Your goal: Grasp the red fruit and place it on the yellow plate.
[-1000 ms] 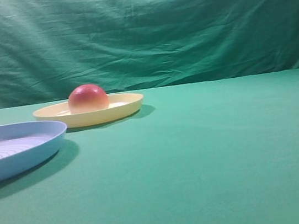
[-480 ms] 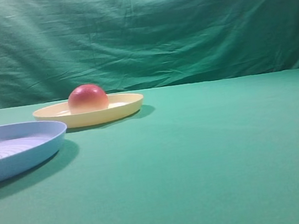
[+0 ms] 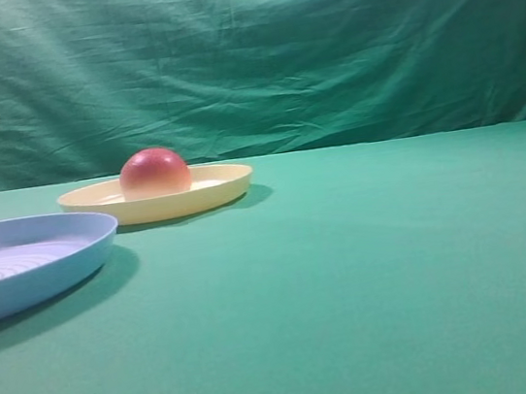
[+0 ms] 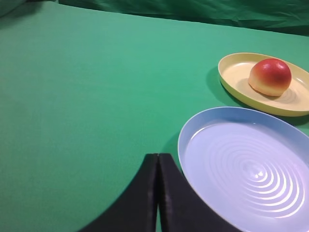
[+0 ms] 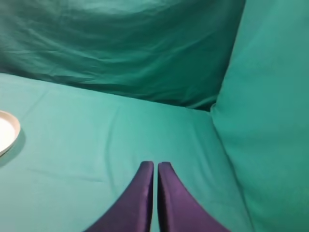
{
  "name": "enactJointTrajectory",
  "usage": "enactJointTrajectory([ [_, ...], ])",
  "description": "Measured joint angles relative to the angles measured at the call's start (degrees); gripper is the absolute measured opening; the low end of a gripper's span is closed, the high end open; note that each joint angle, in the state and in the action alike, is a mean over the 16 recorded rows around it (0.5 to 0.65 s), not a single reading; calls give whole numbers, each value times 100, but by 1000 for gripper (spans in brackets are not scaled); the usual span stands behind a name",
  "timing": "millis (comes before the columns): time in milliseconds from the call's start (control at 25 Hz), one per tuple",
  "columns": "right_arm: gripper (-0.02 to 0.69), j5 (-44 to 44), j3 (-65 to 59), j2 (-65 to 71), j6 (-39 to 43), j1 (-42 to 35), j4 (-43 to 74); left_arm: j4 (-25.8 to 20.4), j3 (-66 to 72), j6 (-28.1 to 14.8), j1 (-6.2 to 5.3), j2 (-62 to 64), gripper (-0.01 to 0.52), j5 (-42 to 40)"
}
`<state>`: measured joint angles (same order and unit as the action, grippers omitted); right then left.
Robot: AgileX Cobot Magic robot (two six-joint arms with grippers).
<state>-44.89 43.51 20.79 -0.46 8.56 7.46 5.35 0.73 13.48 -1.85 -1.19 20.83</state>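
The red fruit (image 3: 154, 172) rests inside the yellow plate (image 3: 227, 184) at the left of the exterior high view; the left wrist view shows the same fruit (image 4: 270, 76) on that plate (image 4: 231, 77) at its upper right. My left gripper (image 4: 158, 157) is shut with nothing in it, just left of the blue plate and well short of the fruit. My right gripper (image 5: 155, 165) is shut and empty over bare green cloth, with only the yellow plate's edge (image 5: 10, 130) at the far left of its view. Neither gripper shows in the exterior high view.
A light blue plate (image 3: 76, 258) with ridged rings sits at the near left, in front of the yellow one; the left wrist view has it (image 4: 193, 145) beside my fingers. A green cloth backdrop (image 3: 321, 52) hangs behind and at the right (image 5: 270, 96).
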Motion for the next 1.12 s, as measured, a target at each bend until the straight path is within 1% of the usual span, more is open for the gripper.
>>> enactJointTrajectory([
  [280, 0, 1071, -1546, -1221, -201, -774, -151, 0, 0, 0, 0, 0, 0, 0],
  [560, 0, 1858, -3023, -1918, -206, -1128, -374, 0, 0, 0, 0, 0, 0, 0],
  [840, 0, 2213, -4064, -2135, -59, -1163, -514, 0, 0, 0, 0, 0, 0, 0],
  [1120, 0, 2282, -4461, -2141, 104, -1096, -531, 0, 0, 0, 0, 0, 0, 0],
])
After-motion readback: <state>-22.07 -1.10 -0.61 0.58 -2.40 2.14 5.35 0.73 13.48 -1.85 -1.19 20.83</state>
